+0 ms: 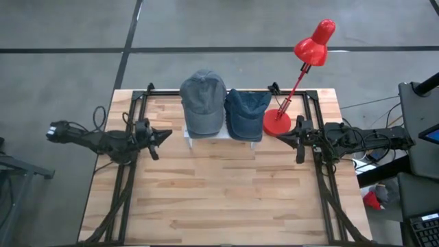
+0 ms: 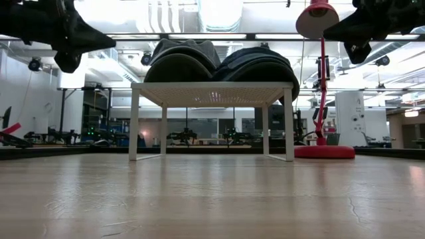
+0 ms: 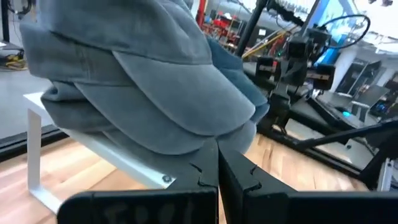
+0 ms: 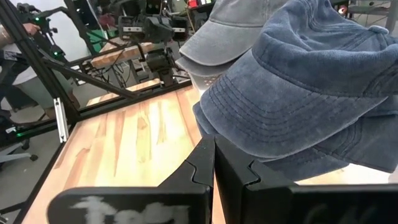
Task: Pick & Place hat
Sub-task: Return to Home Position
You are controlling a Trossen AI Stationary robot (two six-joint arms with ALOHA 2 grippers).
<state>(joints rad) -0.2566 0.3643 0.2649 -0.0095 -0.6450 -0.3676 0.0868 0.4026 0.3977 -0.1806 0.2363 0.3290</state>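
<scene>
Pale wooden planks of the table (image 1: 226,199) fill the lower half of the high view and run bare to the near edge in the low view. Around the table lies grey concrete floor crossed by dark lines. Beyond it, the low view shows a workshop with bright ceiling lights, ducts and distant equipment.

The left gripper (image 1: 164,135) hangs at the left of the high view, raised off the wood, pointing toward the centre. Its wrist view shows the two dark fingers (image 3: 202,177) pressed together, holding nothing. The right gripper (image 1: 281,137) mirrors it at the right, also raised, and its fingers (image 4: 202,163) are likewise closed on nothing.

Between the two grippers, at the upper centre, stands a small white shelf (image 2: 212,93) on thin legs. On its top, to the left, sits a stack of gray caps (image 1: 203,101), and just beside it, to the right, a stack of blue caps (image 1: 245,113); the two stacks touch. A red desk lamp (image 1: 314,44) stands just right of the shelf, its round base (image 1: 277,123) close to the right gripper's tip. Black frame rails (image 1: 130,185) run down both sides of the table.
</scene>
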